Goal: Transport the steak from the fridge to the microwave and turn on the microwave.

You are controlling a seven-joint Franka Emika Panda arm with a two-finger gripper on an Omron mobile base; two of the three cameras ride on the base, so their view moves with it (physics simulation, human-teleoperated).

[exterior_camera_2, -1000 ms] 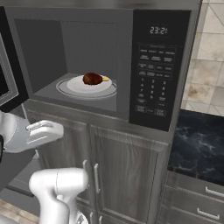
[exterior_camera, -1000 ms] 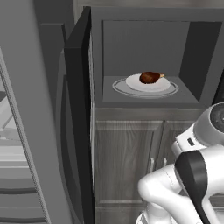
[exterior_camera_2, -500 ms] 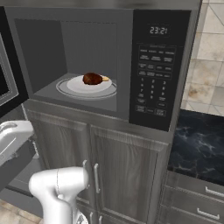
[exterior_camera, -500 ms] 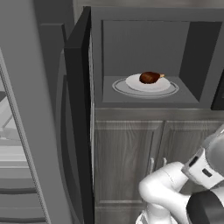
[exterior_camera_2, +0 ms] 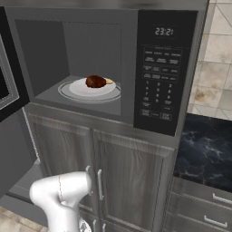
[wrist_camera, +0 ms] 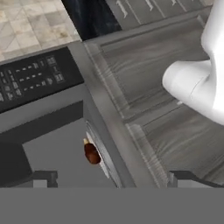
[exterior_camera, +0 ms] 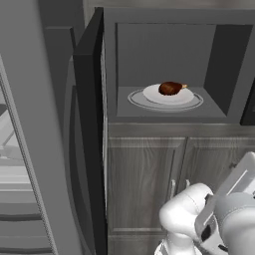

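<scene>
The steak (exterior_camera: 171,88) lies on a white plate (exterior_camera: 168,96) on the round glass turntable inside the microwave (exterior_camera: 164,64), whose black door (exterior_camera: 89,124) stands swung open to the left. From the right side the steak (exterior_camera_2: 95,81) shows beside the black control panel (exterior_camera_2: 158,81). In the rolled hand view, my gripper (wrist_camera: 116,181) is open with nothing between its fingertips (wrist_camera: 43,179). It hangs well back from the cavity, where the steak (wrist_camera: 92,153) shows small. The fridge (exterior_camera: 15,164) is at the far left, with pale shelves showing.
Grey-brown wood cabinet doors (exterior_camera_2: 113,181) with bar handles sit below the microwave. A dark stone counter (exterior_camera_2: 204,154) with drawers under it lies to the right, below a tiled wall (exterior_camera_2: 213,68). My white arm (exterior_camera: 199,219) is low in front of the cabinets.
My arm has dropped and pulled back from the microwave; the white hand at the left edge of the right base view has left that frame. The steak and plate have not moved.
</scene>
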